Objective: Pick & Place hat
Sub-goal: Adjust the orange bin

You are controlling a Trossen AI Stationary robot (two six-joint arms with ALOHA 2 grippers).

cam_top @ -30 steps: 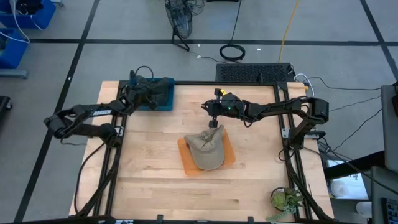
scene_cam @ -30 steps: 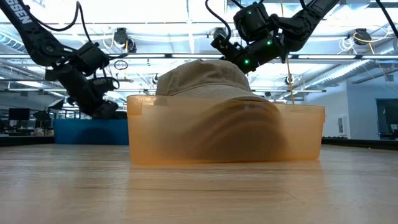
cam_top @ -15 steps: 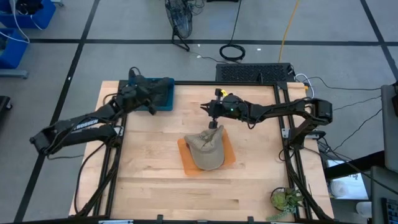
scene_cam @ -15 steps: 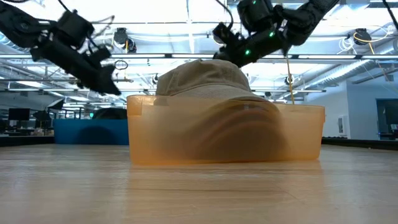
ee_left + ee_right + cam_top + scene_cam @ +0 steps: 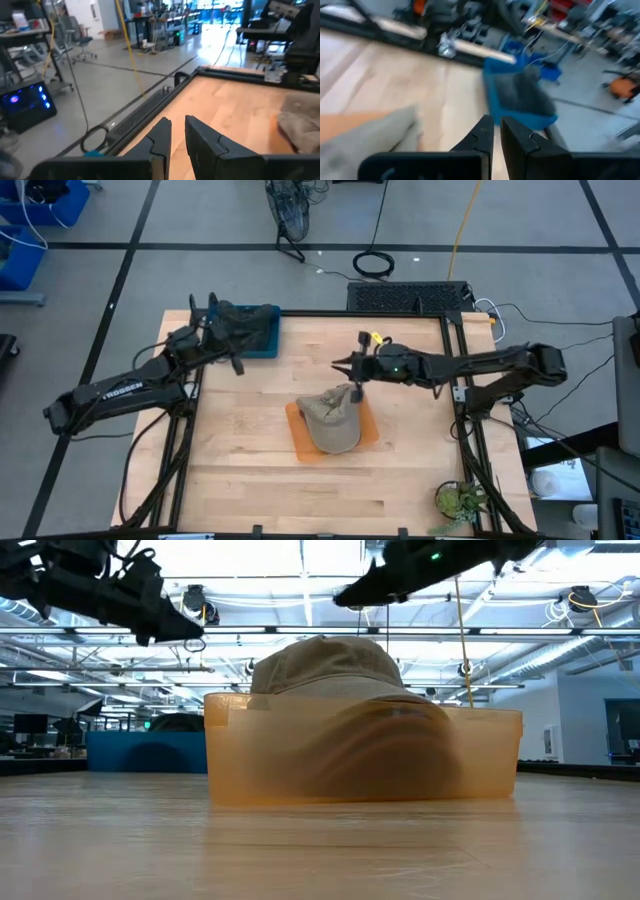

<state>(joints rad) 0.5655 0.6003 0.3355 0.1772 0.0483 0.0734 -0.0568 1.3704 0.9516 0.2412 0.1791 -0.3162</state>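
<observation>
Left claw hangs above the table's back-left corner, beside the blue bin, fingers nearly pressed together, holding nothing. Centre: hat sits in the orange tray, crown up, brim toward the front. Right claw hovers just behind the hat's back edge, raised above it, fingers nearly together and empty. Step looks like the place is done and the arms are clear. If another pick follows, the right claw must spread, drop and pinch the brim.
</observation>
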